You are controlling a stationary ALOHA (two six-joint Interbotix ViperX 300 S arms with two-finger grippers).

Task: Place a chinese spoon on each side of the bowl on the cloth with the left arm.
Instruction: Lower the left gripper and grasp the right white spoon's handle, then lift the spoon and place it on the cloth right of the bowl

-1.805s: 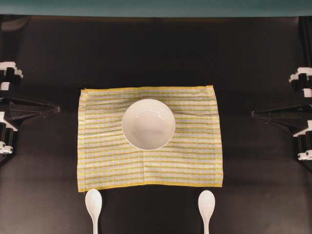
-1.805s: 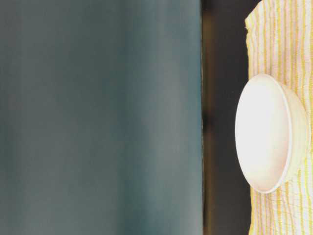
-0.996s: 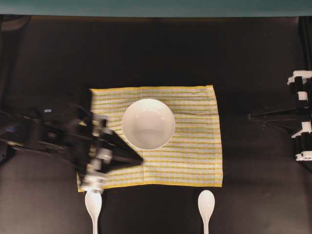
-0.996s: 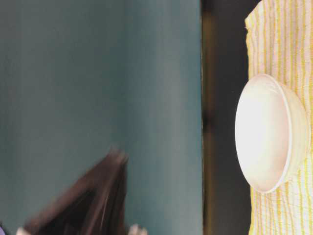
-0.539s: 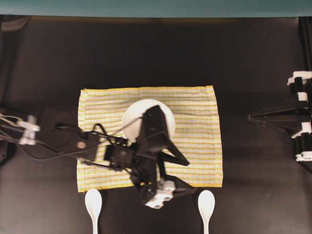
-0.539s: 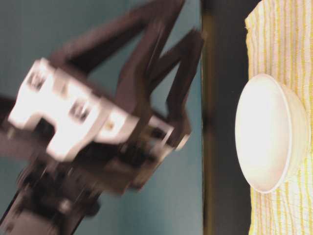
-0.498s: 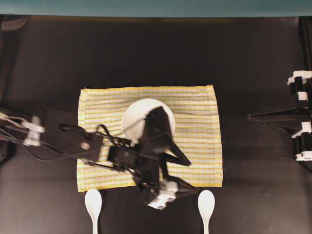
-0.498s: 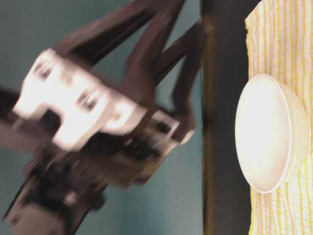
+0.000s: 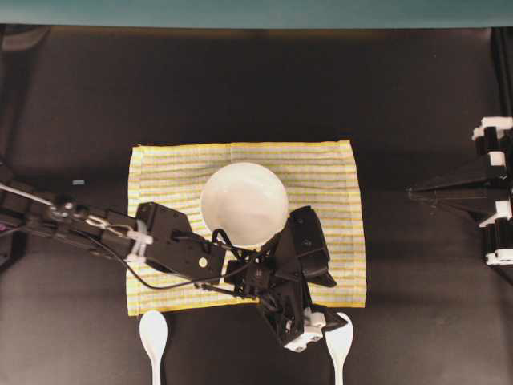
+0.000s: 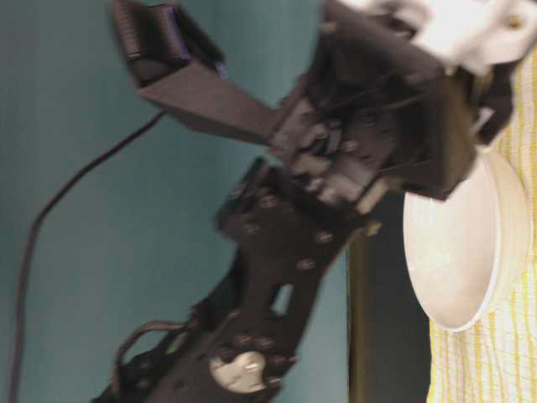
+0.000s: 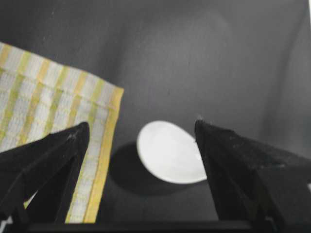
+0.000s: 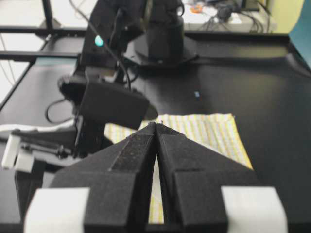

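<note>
The white bowl (image 9: 244, 203) sits on the yellow-striped cloth (image 9: 337, 184). Two white chinese spoons lie on the black table just in front of the cloth: one at the left (image 9: 153, 333), one at the right (image 9: 340, 346). The left arm (image 9: 176, 250) reaches across the cloth's front. My left gripper (image 9: 337, 303) hangs open over the right spoon's bowl end. In the left wrist view that spoon (image 11: 170, 151) lies between the spread fingers, untouched, beside the cloth's corner (image 11: 53, 107). My right gripper (image 9: 415, 191) rests shut at the right edge.
The table is black, with a teal wall behind it. In the table-level view the left arm (image 10: 285, 252) looms in front of the bowl (image 10: 457, 243) and hides part of the cloth (image 10: 503, 361). The right arm's base (image 9: 497, 192) stands at the right.
The left arm has swung from the cloth's left side across its front edge to above the right spoon. Its gripper has opened over the last half second. The right arm has not moved.
</note>
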